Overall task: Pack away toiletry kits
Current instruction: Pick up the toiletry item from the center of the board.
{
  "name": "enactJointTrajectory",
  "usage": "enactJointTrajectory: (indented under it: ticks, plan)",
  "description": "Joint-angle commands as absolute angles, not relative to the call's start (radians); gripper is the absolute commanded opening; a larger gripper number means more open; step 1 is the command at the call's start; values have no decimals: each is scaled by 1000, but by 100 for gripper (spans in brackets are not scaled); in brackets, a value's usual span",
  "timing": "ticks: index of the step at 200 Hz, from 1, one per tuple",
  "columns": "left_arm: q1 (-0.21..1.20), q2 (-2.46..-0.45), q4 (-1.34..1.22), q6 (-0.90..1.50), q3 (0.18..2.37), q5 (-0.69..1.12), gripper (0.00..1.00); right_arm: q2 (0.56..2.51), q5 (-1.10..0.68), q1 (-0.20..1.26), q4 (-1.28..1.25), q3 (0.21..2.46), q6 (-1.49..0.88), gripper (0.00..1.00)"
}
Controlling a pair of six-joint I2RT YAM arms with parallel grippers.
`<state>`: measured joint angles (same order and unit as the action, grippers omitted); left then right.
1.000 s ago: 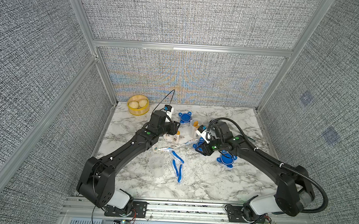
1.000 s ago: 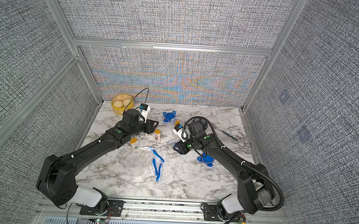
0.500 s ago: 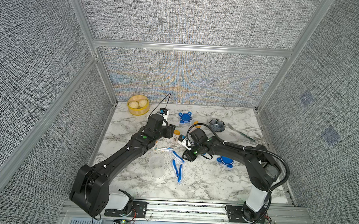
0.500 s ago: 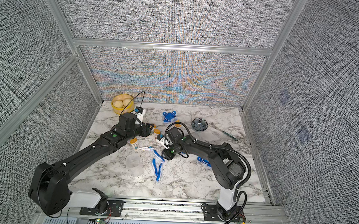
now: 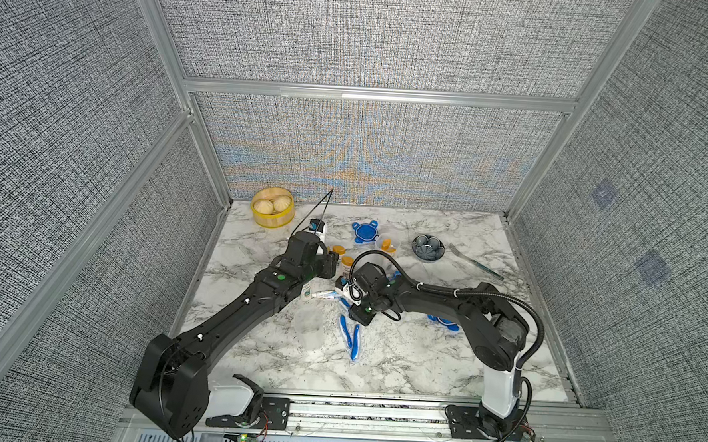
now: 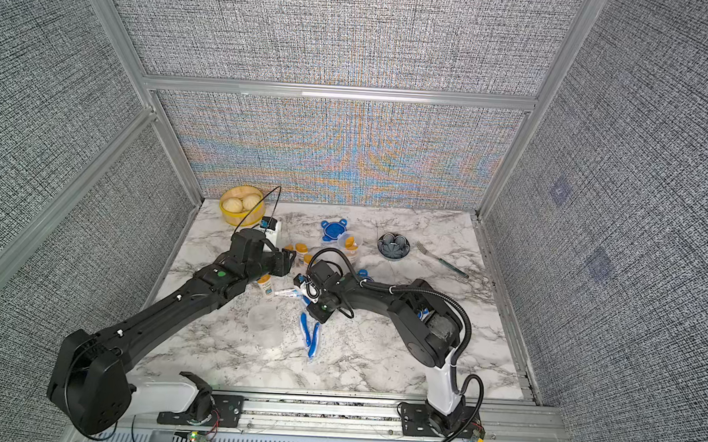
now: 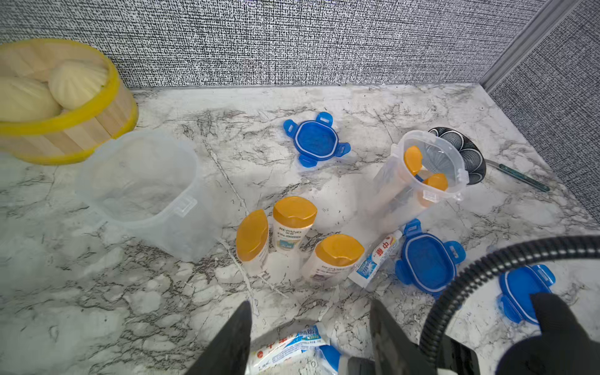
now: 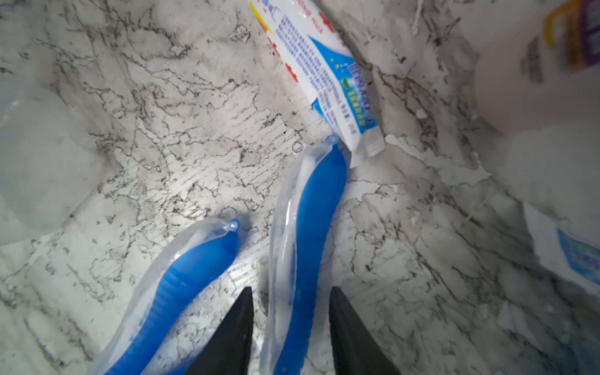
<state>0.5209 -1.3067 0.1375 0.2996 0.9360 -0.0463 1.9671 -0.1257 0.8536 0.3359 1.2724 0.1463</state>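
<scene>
Marble tabletop (image 5: 399, 357) between grey fabric walls (image 5: 353, 43): within the last second the right arm has swung in from the blue lids (image 7: 425, 263) to the middle, uncovering the dark flower-shaped dish (image 5: 427, 247). From the left, a yellow steamer basket (image 5: 272, 212) of buns sits in the back corner, an empty clear cup (image 7: 139, 181) near it. The left gripper (image 7: 310, 303) hangs with fingers spread and empty over a toothpaste tube (image 7: 285, 347) lying crosswise, with three orange-capped bottles (image 7: 293, 220) upright just beyond. At centre, the right gripper (image 8: 290, 289) straddles a wrapped blue toothbrush (image 8: 308, 211), jaws apart and not yet pinching. Its long axis runs front to back, far tip just beside the tube's crimped end. A second toothbrush (image 8: 191, 269) lies alongside. Farther right are a cup holding bottles (image 5: 386, 246), the dish and a fork (image 5: 475, 263).
</scene>
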Motion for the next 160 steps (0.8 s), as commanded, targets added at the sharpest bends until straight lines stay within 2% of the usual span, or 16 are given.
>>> enactJointTrajectory:
  ticks: [1, 57, 87, 113, 160]
  plan:
    - [520, -1295, 135, 301, 932, -58, 57, 1984, -51, 869, 384, 1297, 160, 38]
    - [520, -1292, 129, 302, 927, -66, 57, 2016, 37, 889, 461, 1339, 203, 21]
    - [520, -1317, 130, 311, 946, -54, 57, 1985, 39, 886, 454, 1323, 217, 17]
    - [521, -1321, 120, 311, 957, -50, 57, 1895, -20, 865, 428, 1280, 211, 16]
    - [521, -1352, 128, 293, 1007, -49, 57, 1615, -199, 749, 309, 1119, 166, 14]
